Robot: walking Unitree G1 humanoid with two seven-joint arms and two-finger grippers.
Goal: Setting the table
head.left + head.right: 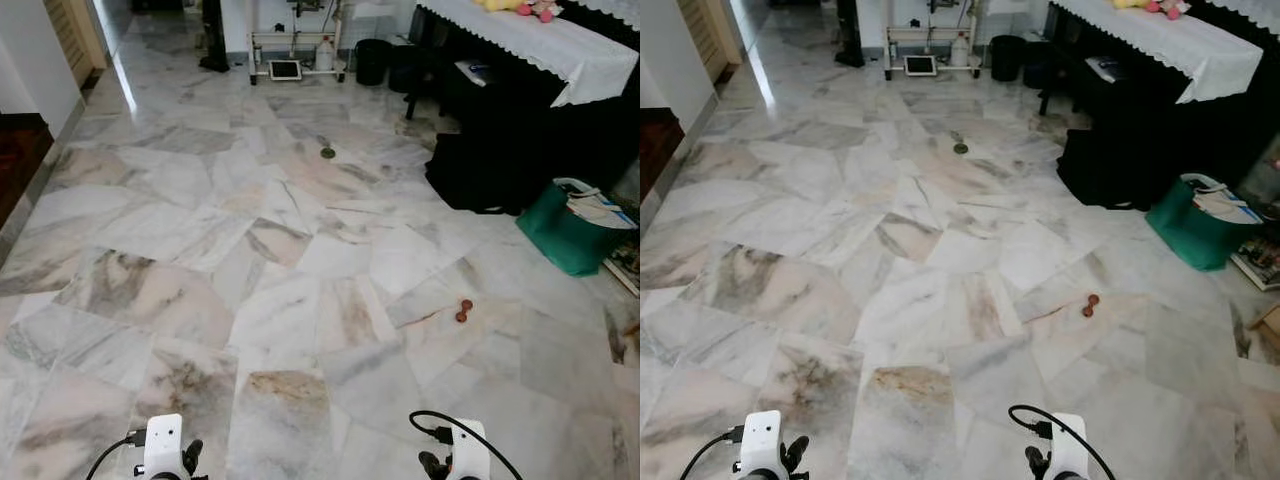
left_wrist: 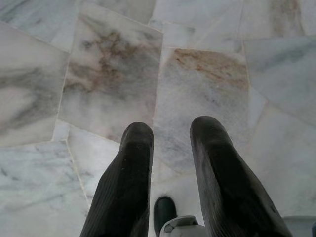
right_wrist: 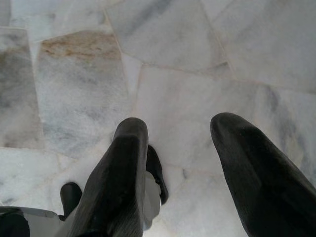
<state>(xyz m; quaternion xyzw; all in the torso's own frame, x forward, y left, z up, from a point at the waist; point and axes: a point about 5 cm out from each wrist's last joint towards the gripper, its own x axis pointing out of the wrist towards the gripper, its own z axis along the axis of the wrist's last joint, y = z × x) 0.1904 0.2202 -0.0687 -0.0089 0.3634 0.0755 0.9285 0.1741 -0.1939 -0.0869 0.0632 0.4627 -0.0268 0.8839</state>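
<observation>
**Robot stood over a marble floor, both claws empty and apart**

The head views looked down on a wide marble floor (image 1: pixel 250 250) of irregular grey, white and pinkish slabs. At the bottom edge of the frame the two wrists showed, the left gripper (image 2: pixel 170 131) at lower left and the right gripper (image 3: pixel 180 128) at lower right, each hanging low over the floor. In the left wrist view its two black fingers (image 2: pixel 133 163) stood apart with bare marble between them, released and holding nothing. In the right wrist view the fingers (image 3: pixel 123 163) were likewise spread wide over the slabs, nothing between them.

The table (image 1: pixel 560 45), covered by a white lace-edged cloth, sat in the upper right of the frame, well apart from both grippers; some soft toys (image 1: pixel 535 8) lay on its far end. A dark bag (image 1: pixel 470 170) stood on the floor beneath and in front of it. Just to the right of that, at the right edge, was a green bag (image 1: pixel 565 235) with papers on top. Two small reddish-brown round objects (image 1: pixel 463 310) lay touching each other on the floor, right of centre. A small dark floor drain (image 1: pixel 327 153) showed in the upper middle, and a white rack (image 1: pixel 295 45) with a black bin (image 1: pixel 372 60) beside it stood along the top edge
</observation>
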